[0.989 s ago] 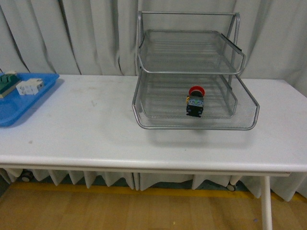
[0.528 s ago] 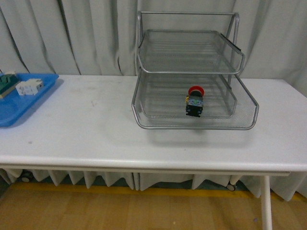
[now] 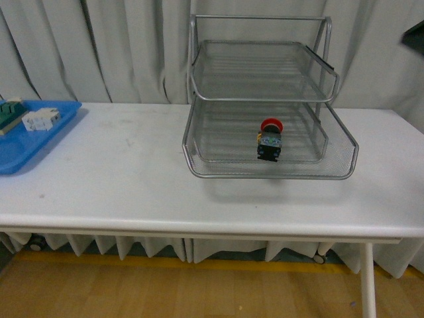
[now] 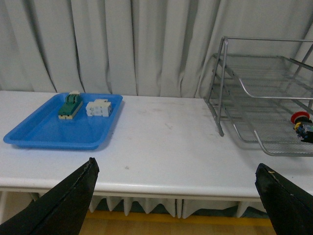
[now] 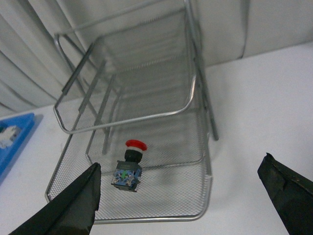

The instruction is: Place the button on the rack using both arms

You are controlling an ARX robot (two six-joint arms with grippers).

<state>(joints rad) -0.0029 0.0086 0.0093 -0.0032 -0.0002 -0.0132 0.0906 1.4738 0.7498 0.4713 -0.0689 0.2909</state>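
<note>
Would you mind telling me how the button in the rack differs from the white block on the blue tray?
The button has a round red cap on a dark body; the white block is pale all over and boxy. The button lies in the rack, on a lower tier; the white block sits on the blue tray, beside a green block. Neither is held.

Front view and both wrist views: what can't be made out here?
- Rack: right end, left wrist view, cut by the frame edge.
- Button: left wrist view, cut by the frame edge.
- Blocks on the blue tray: front view, cropped, too small.
- Right claw: only fingertips show.
</note>
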